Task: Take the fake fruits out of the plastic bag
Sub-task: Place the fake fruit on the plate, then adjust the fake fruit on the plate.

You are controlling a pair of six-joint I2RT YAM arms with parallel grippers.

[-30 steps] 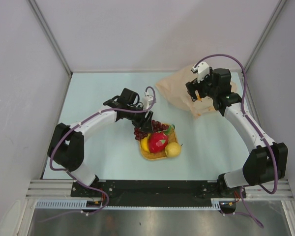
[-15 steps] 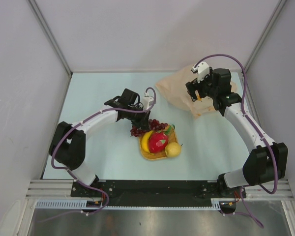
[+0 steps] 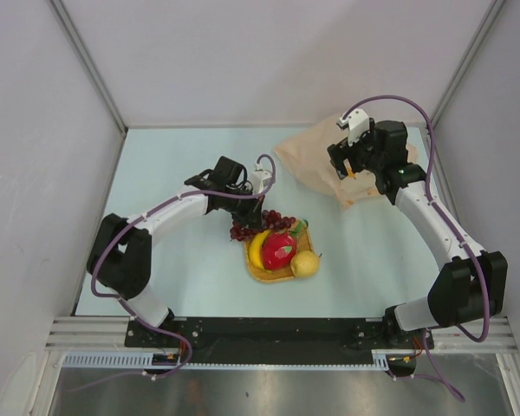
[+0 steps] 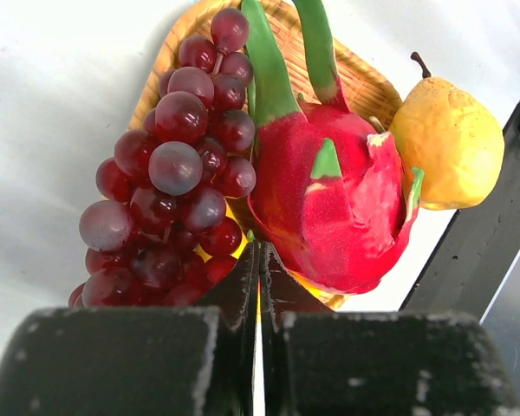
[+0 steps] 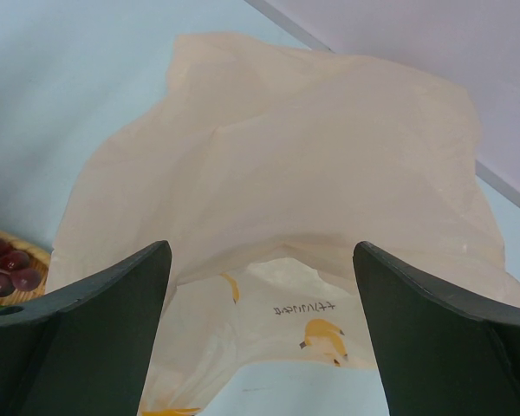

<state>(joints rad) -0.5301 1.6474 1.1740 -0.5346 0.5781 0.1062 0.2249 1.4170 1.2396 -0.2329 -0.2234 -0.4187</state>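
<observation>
Red grapes (image 4: 178, 186), just ahead of closed left claw (image 4: 258, 256)

Two arms, left arm (image 3: 169, 211) and right arm (image 3: 433, 221): white shells, chunky black joint housings. A thin purple cable (image 3: 386, 101) runs along each arm in loose loops. Small white camera block (image 3: 355, 128) at the right wrist. Left claw (image 4: 258, 256): matte black fingers (image 4: 234, 295), block edges scuffed with pale specks. Right claw (image 5: 260, 250): broad dark grey-green fingers (image 5: 95, 338), smooth, curved inner edges. Bases bolted on a black plate (image 3: 277, 329) over a silver slotted rail (image 3: 95, 332).
</observation>
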